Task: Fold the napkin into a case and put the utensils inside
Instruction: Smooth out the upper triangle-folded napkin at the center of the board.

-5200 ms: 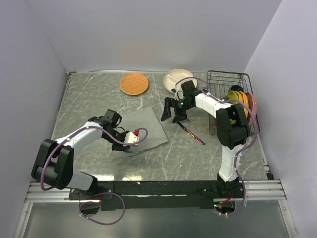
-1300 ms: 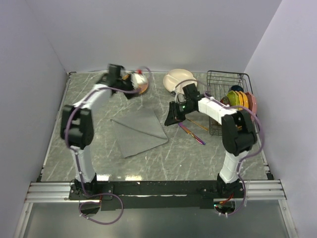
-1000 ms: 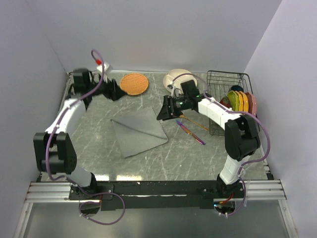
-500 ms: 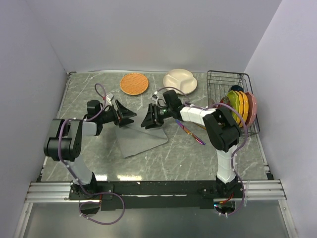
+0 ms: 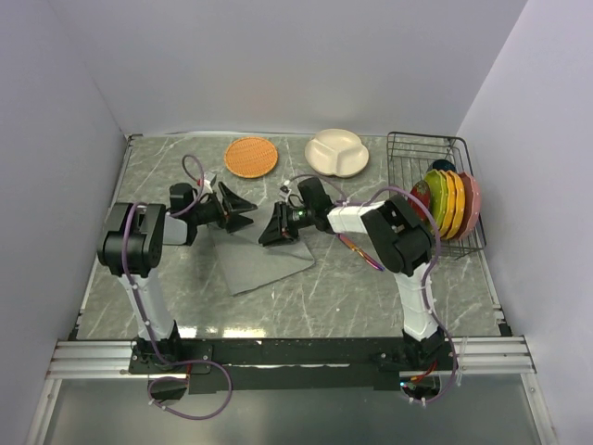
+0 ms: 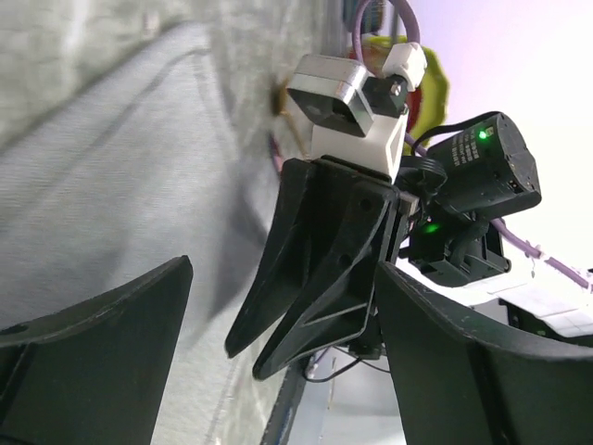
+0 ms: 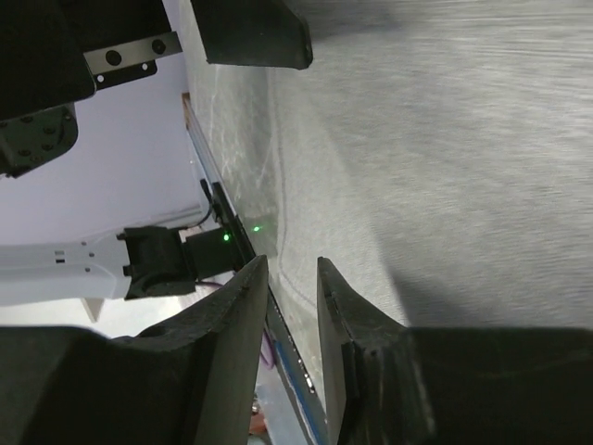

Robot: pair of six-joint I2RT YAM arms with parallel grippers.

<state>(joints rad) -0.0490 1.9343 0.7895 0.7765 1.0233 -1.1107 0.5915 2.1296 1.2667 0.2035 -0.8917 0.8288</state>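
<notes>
pale lilac walls (image 5: 278, 65) enclose a grey marbled table (image 5: 371, 287).

Grey marbled desk (image 5: 371, 301), grey napkin (image 5: 259, 258) lying flat near its middle, purple knife (image 5: 370, 260) just right of it, orange woven mat (image 5: 251, 157) and cream divided dish (image 5: 337, 152) along the far edge — wire rack (image 5: 408, 146) of coloured plates (image 5: 448, 199) at far right.

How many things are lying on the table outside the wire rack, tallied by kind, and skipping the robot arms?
Grey napkin: 1
Orange woven mat: 1
Cream divided plate: 1
Utensils: at least 2 in view, the purple knife and a tan one
Total: at least 5 in view
</notes>
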